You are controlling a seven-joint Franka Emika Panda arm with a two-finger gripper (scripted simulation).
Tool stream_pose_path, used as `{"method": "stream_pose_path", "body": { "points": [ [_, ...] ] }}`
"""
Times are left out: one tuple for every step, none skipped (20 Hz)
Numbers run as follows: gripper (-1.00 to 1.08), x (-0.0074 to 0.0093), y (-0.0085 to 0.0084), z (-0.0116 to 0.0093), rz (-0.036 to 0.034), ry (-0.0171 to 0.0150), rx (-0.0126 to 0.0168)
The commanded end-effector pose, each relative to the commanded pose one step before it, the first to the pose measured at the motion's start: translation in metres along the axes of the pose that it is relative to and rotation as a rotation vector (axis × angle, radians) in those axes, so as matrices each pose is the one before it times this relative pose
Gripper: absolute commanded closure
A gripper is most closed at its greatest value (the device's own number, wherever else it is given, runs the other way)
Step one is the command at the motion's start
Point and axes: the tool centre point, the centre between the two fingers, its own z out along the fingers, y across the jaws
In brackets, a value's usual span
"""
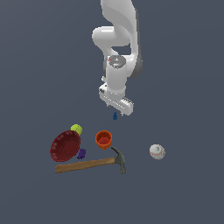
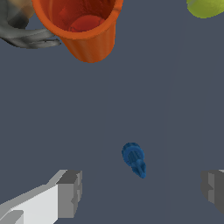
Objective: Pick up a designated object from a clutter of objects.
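The designated object is a tiny dark-blue pawn-like piece (image 1: 115, 116) standing on the floor just under my gripper (image 1: 118, 110). In the wrist view the blue piece (image 2: 134, 159) lies between the two fingers but slightly ahead of them, touching neither. My gripper (image 2: 140, 190) is open, with one grey fingertip (image 2: 68, 192) on one side and the other (image 2: 214, 187) at the frame edge. The clutter of objects lies beyond: an orange cup (image 1: 103, 139), a hammer (image 1: 92, 163), a dark red bowl (image 1: 64, 146).
A yellow-green ball (image 1: 76, 129) sits by the bowl's rim and a small purple piece (image 1: 81, 153) lies beside the hammer handle. A white baseball (image 1: 157, 152) rests apart on the exterior view's right. The orange cup (image 2: 83, 30) and hammer head (image 2: 26, 37) show in the wrist view.
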Motion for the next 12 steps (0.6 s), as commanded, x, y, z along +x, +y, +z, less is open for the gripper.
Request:
{"method": "stream_pose_path", "body": {
  "points": [
    [-0.92, -0.00686, 0.00459, 0.0076, 0.03129, -0.00103, -0.00005],
    [-0.92, -0.00208, 0.00149, 0.00226, 0.00904, -0.00053, -0.00023],
    [-0.92, -0.00179, 0.00133, 0.00194, 0.00786, -0.00045, -0.00021],
    [-0.92, -0.00151, 0.00114, 0.00163, 0.00665, -0.00038, -0.00018],
    [-0.92, -0.00124, 0.00095, 0.00132, 0.00543, -0.00031, -0.00015],
    [-0.92, -0.00095, 0.00075, 0.00102, 0.00425, -0.00024, -0.00012],
    [-0.92, -0.00069, 0.00053, 0.00073, 0.003, -0.00017, -0.00008],
    [-0.92, -0.00041, 0.00033, 0.00043, 0.00182, -0.0001, -0.00005],
    [-0.92, -0.00011, 0.00013, 0.00015, 0.00069, -0.00004, -0.00002],
    [-0.92, 0.00062, -0.00054, -0.00069, -0.00405, -0.00029, -0.00041],
    [-0.92, -0.00003, 0.00001, 0.00021, 0.0, 0.0, 0.0],
    [-0.92, -0.00007, 0.00004, 0.00064, 0.0, 0.0, 0.0]
  ]
}}
